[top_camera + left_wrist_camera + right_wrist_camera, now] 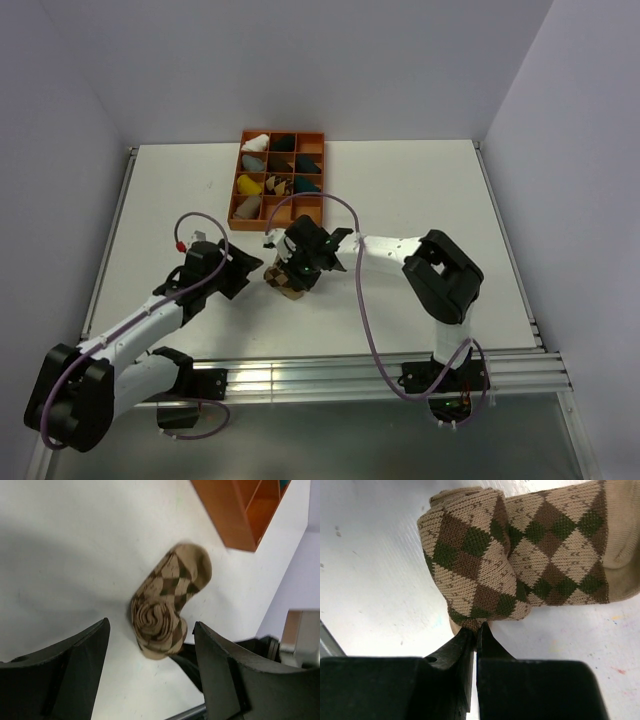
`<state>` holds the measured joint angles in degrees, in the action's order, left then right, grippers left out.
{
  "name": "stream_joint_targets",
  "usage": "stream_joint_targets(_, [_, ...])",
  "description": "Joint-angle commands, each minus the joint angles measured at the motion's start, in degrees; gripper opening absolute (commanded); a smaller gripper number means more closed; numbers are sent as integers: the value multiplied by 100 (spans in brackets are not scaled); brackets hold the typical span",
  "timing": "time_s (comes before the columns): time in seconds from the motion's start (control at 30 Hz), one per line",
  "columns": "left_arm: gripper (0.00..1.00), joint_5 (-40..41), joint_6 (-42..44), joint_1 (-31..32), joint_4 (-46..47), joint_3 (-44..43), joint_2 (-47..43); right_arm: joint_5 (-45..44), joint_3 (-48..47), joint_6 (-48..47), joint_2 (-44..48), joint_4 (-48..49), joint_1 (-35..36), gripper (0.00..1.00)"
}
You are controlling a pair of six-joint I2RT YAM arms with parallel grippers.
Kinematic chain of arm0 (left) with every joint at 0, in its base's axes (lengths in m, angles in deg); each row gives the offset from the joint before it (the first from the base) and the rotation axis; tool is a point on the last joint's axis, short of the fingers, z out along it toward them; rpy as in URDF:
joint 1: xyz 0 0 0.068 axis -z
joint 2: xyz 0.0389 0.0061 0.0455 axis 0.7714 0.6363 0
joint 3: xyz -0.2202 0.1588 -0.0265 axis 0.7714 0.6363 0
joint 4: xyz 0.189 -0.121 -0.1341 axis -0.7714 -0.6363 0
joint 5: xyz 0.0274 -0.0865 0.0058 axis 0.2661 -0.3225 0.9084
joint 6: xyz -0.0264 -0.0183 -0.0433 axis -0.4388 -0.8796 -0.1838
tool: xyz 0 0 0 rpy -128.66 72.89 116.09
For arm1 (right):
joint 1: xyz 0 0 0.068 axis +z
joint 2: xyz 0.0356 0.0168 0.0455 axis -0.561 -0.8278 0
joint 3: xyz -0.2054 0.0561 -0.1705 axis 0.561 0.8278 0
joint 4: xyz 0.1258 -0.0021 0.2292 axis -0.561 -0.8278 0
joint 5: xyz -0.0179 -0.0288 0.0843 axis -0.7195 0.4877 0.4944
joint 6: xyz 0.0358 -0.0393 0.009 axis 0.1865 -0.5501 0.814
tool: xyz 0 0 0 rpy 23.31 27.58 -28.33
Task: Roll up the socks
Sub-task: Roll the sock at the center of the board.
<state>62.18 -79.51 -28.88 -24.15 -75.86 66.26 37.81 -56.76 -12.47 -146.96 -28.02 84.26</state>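
On the white table (pixel 420 200), just short of one orange tray (pixel 308 210) whose compartments hold white, dark, teal, yellow and grey bundles (pixel 256 143), one argyle sock roll (pixel 285 283) lies between two grippers. Only the left wrist view shows its spiral end, beyond the spread jaws of the left gripper (pixel 151 626). The right wrist view shows the right gripper (pixel 476 627) pressed together, nipping the roll's lower edge.

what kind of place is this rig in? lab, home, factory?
Probably a lab test cell: white table boxed in by plain walls, left arm and right arm bolted to an aluminium rail at its edge, orange divider tray of sock bundles.
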Motion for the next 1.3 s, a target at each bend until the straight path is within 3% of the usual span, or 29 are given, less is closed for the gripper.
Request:
stream_joint_targets(0.0, [74, -2, -230, 325, 439, 137, -239, 188, -259, 223, -209, -242, 32, 0])
stream_joint_targets(0.27, [72, 147, -274, 836, 1197, 200, 462, 364, -452, 540, -350, -418, 32, 0])
stream_joint_targets(0.57, [68, 622, -168, 942, 670, -108, 1105, 619, -426, 1084, -446, -242, 23, 0])
stream_joint_targets(0.77, [55, 666, 78, 951, 547, -424, 1570, 988, -119, 1593, -412, 293, -21, 0])
stream_joint_targets(0.9, [35, 622, 385, 942, 109, -898, 1992, 997, 136, 1841, -218, 750, -47, 0])
stream_joint_targets(1.0, [21, 613, 552, 951, -51, -1109, 2230, 839, 303, 1938, -8, 952, -47, 13])
stream_joint_targets(1.1, [14, 666, 710, 942, -305, -1303, 2353, 409, 575, 2017, 440, 1233, -38, 28])
stream_joint_targets(1.2, [13, 683, 868, 942, -578, -1531, 2494, -355, 1049, 2069, 1134, 1716, -3, 43])
stream_joint_targets(1.27, [12, 657, 957, 951, -719, -1637, 2608, -898, 1400, 2061, 1574, 1902, 110, 47])
